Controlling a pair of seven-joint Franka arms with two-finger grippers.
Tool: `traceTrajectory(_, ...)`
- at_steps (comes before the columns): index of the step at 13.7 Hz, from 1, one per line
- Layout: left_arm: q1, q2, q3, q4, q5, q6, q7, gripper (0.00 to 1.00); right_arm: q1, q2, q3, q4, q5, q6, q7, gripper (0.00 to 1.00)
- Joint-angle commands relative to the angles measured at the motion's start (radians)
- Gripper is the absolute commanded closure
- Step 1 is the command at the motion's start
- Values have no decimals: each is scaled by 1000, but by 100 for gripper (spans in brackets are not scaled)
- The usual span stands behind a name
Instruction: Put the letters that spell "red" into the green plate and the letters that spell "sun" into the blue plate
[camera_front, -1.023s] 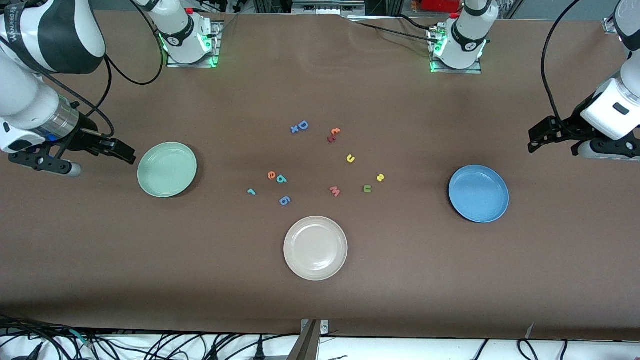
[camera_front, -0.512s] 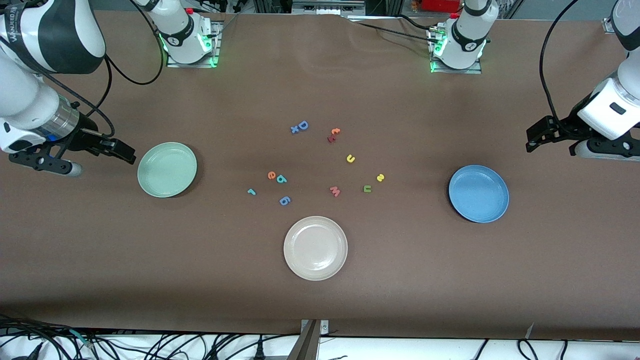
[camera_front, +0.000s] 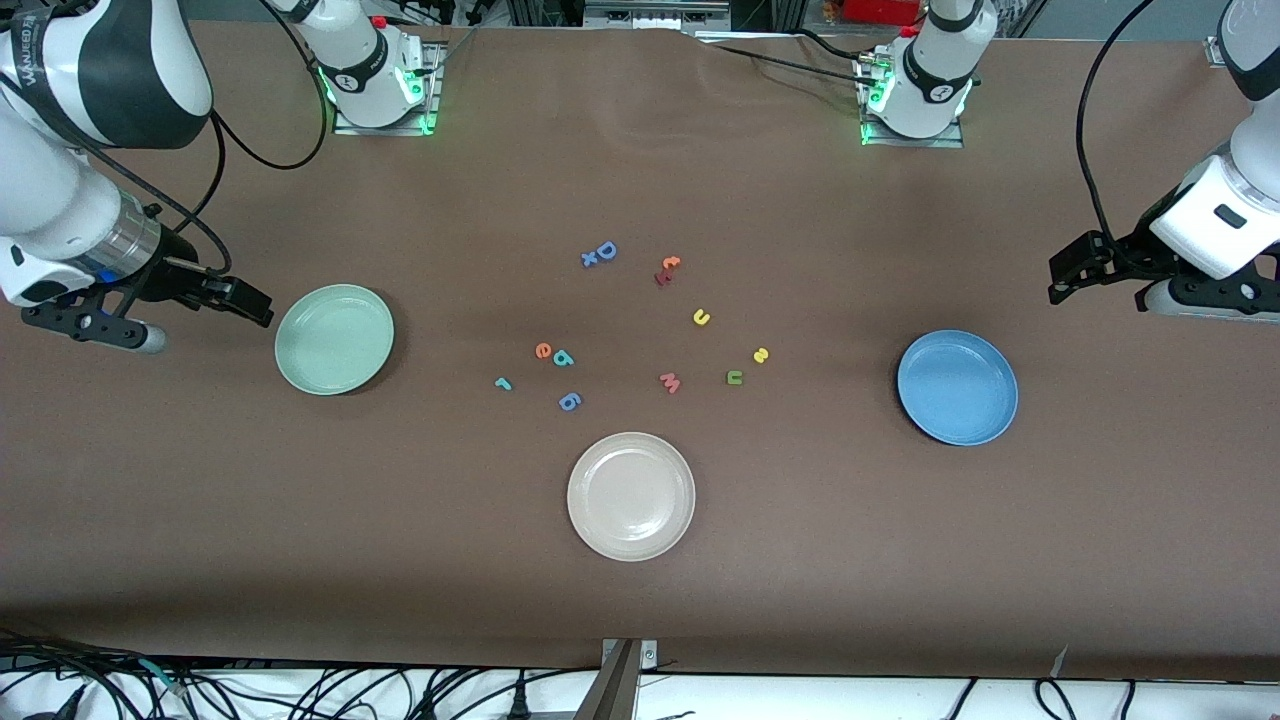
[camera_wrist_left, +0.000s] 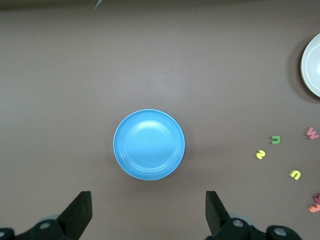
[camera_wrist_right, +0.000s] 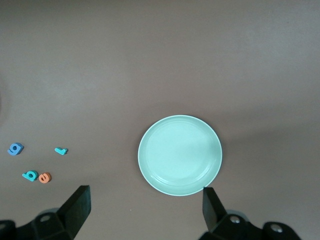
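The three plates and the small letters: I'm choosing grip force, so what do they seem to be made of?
The green plate, blue plate and cream-beige plate look like rigid plastic with a smooth satin finish, showing soft highlights. The letters, such as the orange "e", look like matte foam: flat, saturated colour, no glare. Neither is certain.

The front view looks down from high across the table (camera_front: 900, 560), facing the two arm bases along its top edge, and takes in the whole tabletop.

The left wrist view looks straight down from well above, with its own open fingers (camera_wrist_left: 80, 215) at the frame's edge. It is centred on the blue plate (camera_wrist_left: 149, 145) and catches the cream plate (camera_wrist_left: 312, 67) at its edge.

The right wrist view likewise looks straight down, centred on the green plate (camera_wrist_right: 180, 155).

Each wrist view shares its plate with the front view: blue plate (camera_front: 957, 387), green plate (camera_front: 334, 339). The two wrist views share no ground.
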Motion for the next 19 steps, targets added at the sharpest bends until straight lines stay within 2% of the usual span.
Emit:
traceTrajectory(1,0,-10,-1,2,5,-17,1,0,1,-17,-2,-15,5,-6,6,1)
traceTrajectory(19,-2,-10,-8,7,5,-41,1,0,3,-17,-2,-32,5,-5,13,0)
